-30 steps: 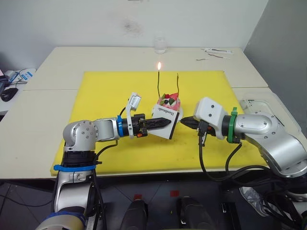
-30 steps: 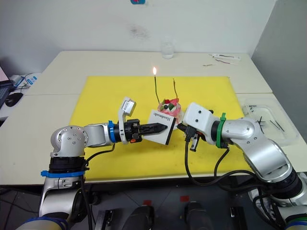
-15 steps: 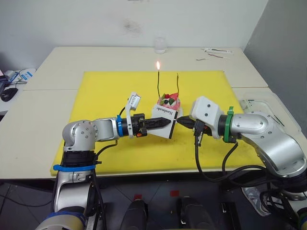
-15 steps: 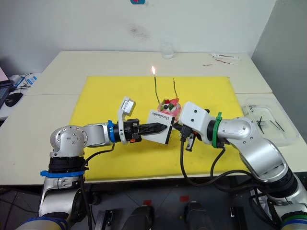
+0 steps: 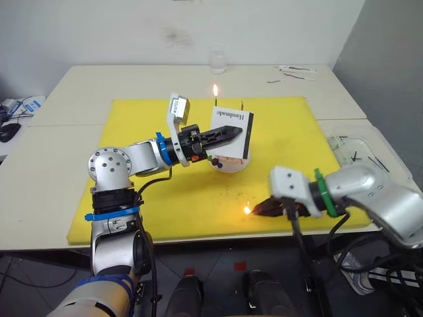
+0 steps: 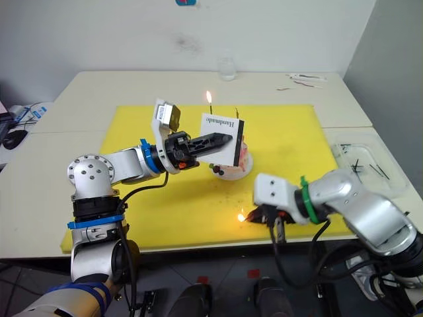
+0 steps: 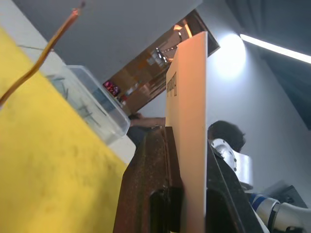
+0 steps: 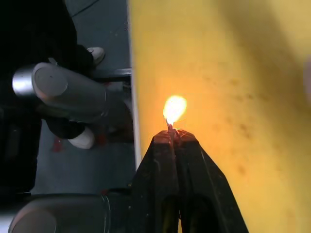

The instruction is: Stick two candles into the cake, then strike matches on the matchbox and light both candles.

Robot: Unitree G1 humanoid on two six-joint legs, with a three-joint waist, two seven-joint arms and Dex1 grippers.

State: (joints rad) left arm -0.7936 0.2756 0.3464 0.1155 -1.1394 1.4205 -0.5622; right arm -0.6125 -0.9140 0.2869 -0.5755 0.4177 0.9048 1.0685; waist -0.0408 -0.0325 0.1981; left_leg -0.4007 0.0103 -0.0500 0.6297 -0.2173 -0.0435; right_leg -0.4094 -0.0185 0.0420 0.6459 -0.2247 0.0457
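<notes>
My left gripper (image 5: pixel 232 131) is shut on the white matchbox (image 5: pixel 234 119) and holds it upright above the mat, in front of the cake (image 6: pixel 245 156) on its white plate (image 5: pixel 228 166). The matchbox hides most of the cake. The greenish candle stands in the cake with its flame (image 5: pixel 215 89) burning. Only the unlit top of the tan candle (image 5: pixel 242 104) shows above the box. My right gripper (image 5: pixel 258 211) is low near the mat's front edge, shut on a match whose tip is burning (image 8: pixel 174 109).
A yellow mat (image 5: pixel 145 132) covers the middle of the table. A glass (image 5: pixel 217 61) stands at the back edge. A clear plastic tray (image 5: pixel 360 155) with several dark sticks sits at the right. Small items (image 5: pixel 297 69) lie at the back right.
My left arm has raised the matchbox and stood it upright in front of the cake. My right gripper has swung away from the box toward the mat's front edge, and its match has caught fire.
</notes>
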